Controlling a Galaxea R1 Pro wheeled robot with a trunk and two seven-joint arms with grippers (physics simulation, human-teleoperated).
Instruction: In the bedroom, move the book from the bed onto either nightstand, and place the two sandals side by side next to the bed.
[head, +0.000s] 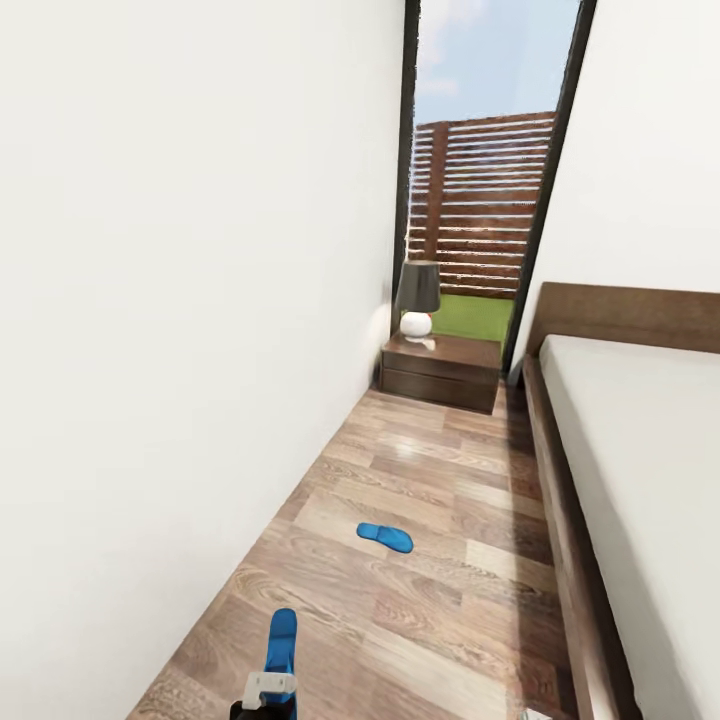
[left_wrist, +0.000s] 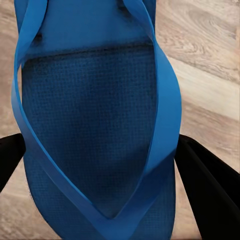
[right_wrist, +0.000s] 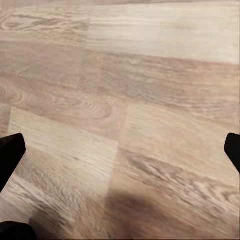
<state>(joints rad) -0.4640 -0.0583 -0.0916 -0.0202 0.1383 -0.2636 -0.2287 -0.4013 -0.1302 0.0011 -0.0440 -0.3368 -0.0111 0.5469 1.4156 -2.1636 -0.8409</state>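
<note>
bright blue sandals (head: 385, 537), wood-grain brown floor (head: 430, 600), white walls (head: 180, 300)

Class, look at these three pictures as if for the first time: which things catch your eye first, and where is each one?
Two bright blue sandals stand out on the wood floor: one sandal lies mid-floor between wall and bed, the other sandal sits between the left gripper fingers. At the far end, a lamp stands on the nightstand before the glass door.

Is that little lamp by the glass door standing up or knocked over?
Upright: the lamp stands on the nightstand, shade above its white base.
</note>
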